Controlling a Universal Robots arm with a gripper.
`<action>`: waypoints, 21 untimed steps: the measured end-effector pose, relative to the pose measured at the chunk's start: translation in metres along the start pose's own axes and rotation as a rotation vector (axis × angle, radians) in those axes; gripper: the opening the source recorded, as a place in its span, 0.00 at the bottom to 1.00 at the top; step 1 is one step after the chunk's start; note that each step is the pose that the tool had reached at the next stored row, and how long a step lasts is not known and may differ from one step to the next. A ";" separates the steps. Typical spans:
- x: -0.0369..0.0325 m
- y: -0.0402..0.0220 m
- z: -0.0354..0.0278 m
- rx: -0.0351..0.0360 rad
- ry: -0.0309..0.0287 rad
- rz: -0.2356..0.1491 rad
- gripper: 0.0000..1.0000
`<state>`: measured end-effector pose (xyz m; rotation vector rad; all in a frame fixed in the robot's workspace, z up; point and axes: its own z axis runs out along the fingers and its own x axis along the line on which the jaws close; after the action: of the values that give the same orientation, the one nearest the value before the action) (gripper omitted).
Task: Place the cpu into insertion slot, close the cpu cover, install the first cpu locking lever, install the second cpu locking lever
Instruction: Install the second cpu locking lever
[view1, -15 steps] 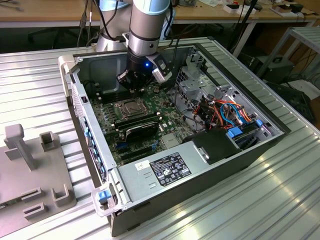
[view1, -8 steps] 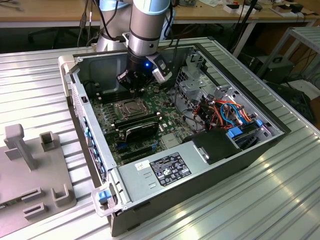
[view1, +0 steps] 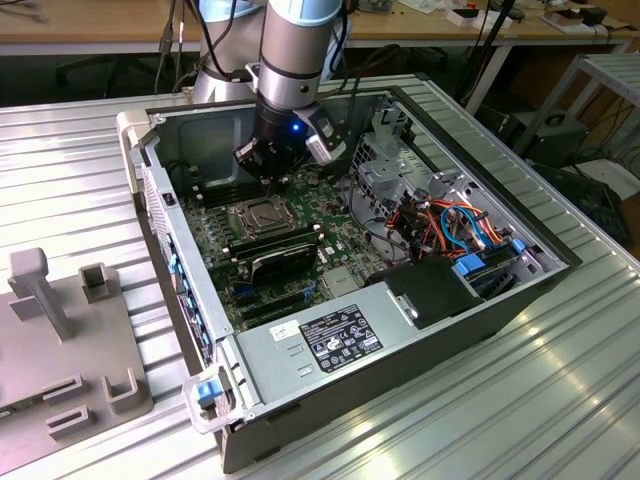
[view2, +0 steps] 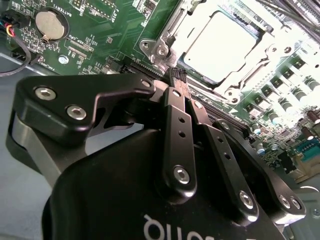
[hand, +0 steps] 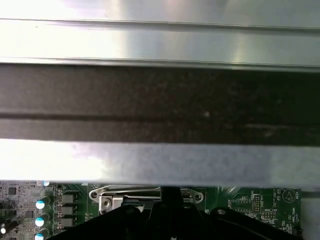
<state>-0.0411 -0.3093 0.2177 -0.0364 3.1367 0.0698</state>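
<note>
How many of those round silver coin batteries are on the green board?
1. The coin battery sits on the green board, away from the cpu; the gripper may hide others.

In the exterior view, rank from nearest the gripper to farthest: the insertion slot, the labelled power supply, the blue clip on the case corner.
1. insertion slot, right by the gripper.
2. power supply, nearer the camera.
3. blue clip, nearest the camera, toward the exterior view's left.
</note>
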 end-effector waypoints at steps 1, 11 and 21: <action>0.0000 -0.0003 -0.0001 0.0015 0.0028 0.000 0.11; 0.0001 -0.0075 -0.0026 0.0024 0.0154 0.004 0.11; -0.0008 -0.0184 -0.0031 0.0038 0.0172 0.007 0.11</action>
<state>-0.0399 -0.3278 0.2201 -0.0256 3.1542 0.0639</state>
